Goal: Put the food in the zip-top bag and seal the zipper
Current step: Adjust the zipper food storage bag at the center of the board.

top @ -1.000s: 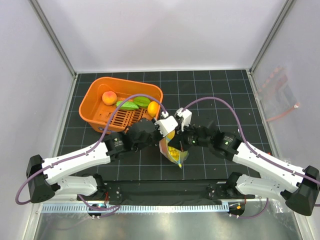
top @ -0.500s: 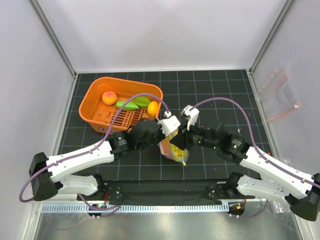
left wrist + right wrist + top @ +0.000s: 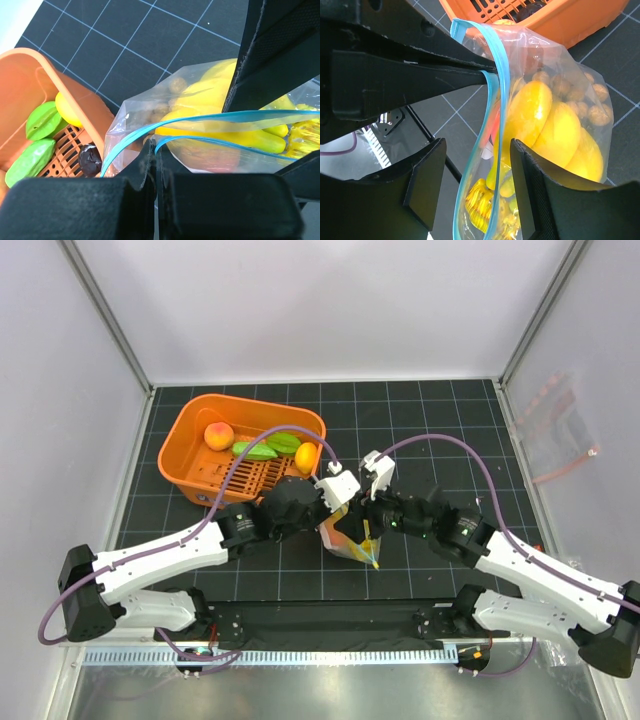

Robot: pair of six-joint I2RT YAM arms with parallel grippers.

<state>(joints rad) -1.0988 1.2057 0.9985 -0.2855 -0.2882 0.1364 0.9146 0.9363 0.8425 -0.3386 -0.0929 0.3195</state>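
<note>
The zip-top bag (image 3: 350, 542) hangs between both arms, holding yellow food (image 3: 532, 112) and a cluster of brown balls (image 3: 592, 100). My left gripper (image 3: 156, 150) is shut on the end of the bag's mouth, pinching the teal zipper (image 3: 225, 116). The zipper's two strips stand apart near that grip. My right gripper (image 3: 477, 185) is open, one finger on each side of the zipper (image 3: 499, 85) without pressing it. In the orange basket (image 3: 180, 445) lie a peach (image 3: 218, 435), green pieces (image 3: 258, 451) and a yellow fruit (image 3: 306, 457).
The basket stands at the back left, close behind the bag, with a dark piece (image 3: 90, 159) on its slotted floor. A second clear bag with a pink-red strip (image 3: 560, 435) hangs by the right wall. Black grid mat (image 3: 430, 430) covers the table.
My right gripper has opened from shut and let go of the zipper strip. The left gripper stays shut on the bag, which hangs in nearly the same place.
</note>
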